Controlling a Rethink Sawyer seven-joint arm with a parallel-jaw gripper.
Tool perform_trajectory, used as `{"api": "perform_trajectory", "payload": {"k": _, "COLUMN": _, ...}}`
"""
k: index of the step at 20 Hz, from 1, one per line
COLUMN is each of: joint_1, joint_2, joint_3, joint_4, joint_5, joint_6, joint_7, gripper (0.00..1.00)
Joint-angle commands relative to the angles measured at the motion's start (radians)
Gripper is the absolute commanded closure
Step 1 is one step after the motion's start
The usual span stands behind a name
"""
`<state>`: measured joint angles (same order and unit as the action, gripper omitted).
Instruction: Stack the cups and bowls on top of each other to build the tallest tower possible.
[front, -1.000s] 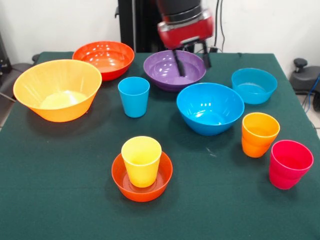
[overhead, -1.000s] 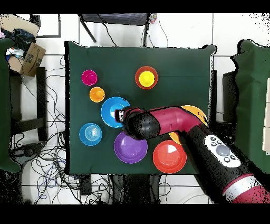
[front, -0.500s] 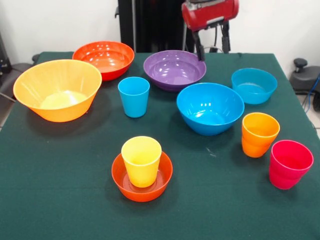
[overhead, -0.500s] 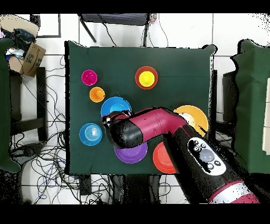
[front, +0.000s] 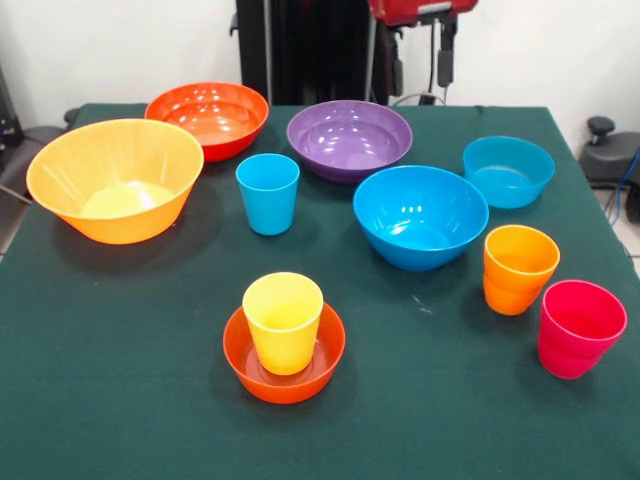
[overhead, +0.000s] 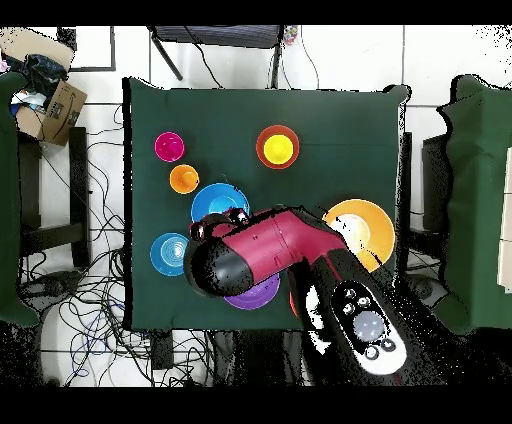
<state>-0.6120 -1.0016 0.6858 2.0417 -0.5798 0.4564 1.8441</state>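
**Tower barely begun: one cup seated, gripper high and empty**

Reading the front view left to right: the large light orange bowl (front: 114, 178) sits at nine o'clock on the green table (front: 120, 400), with the medium red-orange bowl (front: 207, 118) just behind it at eleven. The blue cup (front: 268, 193) stands near the middle. At six o'clock the yellow cup (front: 283, 322) stands upright inside the small red-orange bowl (front: 284, 355); that is your only stack so far. The purple bowl (front: 349, 138) lies at twelve, the large blue bowl (front: 420, 215) just in front of it, the small teal-blue bowl (front: 508, 170) at two. The orange cup (front: 519, 268) and pinkish red cup (front: 580, 327) stand close together at four.

Your gripper (front: 416, 68) hangs at the top edge, high above the back rim of the large blue bowl, fingers parted and holding nothing.

You seem to be between picks. My advice: choose a wide bowl as the base, take it by one wall at the rim, and lift straight up. Keep each piece centred over the one below before letting go, since glossy plastic will likely slide.
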Motion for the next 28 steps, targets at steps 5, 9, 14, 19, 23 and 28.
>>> {"api": "perform_trajectory", "payload": {"k": 5, "joint_1": 0.074, "joint_2": -0.034, "joint_3": -0.168, "joint_4": 0.035, "joint_5": -0.111, "joint_6": -0.104, "joint_7": 0.123, "gripper": 0.0}}
{"api": "perform_trajectory", "payload": {"k": 9, "joint_1": 0.102, "joint_2": -0.008, "joint_3": -0.216, "joint_4": 0.03, "joint_5": -0.117, "joint_6": -0.136, "joint_7": 0.13, "gripper": 0.0}}
{"api": "perform_trajectory", "payload": {"k": 14, "joint_1": 0.139, "joint_2": 0.038, "joint_3": -0.286, "joint_4": 0.025, "joint_5": -0.13, "joint_6": -0.19, "joint_7": 0.131, "gripper": 0.0}}
{"api": "perform_trajectory", "payload": {"k": 19, "joint_1": 0.156, "joint_2": 0.139, "joint_3": -0.343, "joint_4": 0.002, "joint_5": -0.134, "joint_6": -0.256, "joint_7": 0.111, "gripper": 0.0}}
{"api": "perform_trajectory", "payload": {"k": 23, "joint_1": 0.167, "joint_2": 0.176, "joint_3": -0.379, "joint_4": 0.0, "joint_5": -0.139, "joint_6": -0.303, "joint_7": 0.103, "gripper": 0.0}}
{"api": "perform_trajectory", "payload": {"k": 28, "joint_1": 0.167, "joint_2": 0.207, "joint_3": -0.403, "joint_4": 0.001, "joint_5": -0.132, "joint_6": -0.33, "joint_7": 0.095, "gripper": 0.0}}
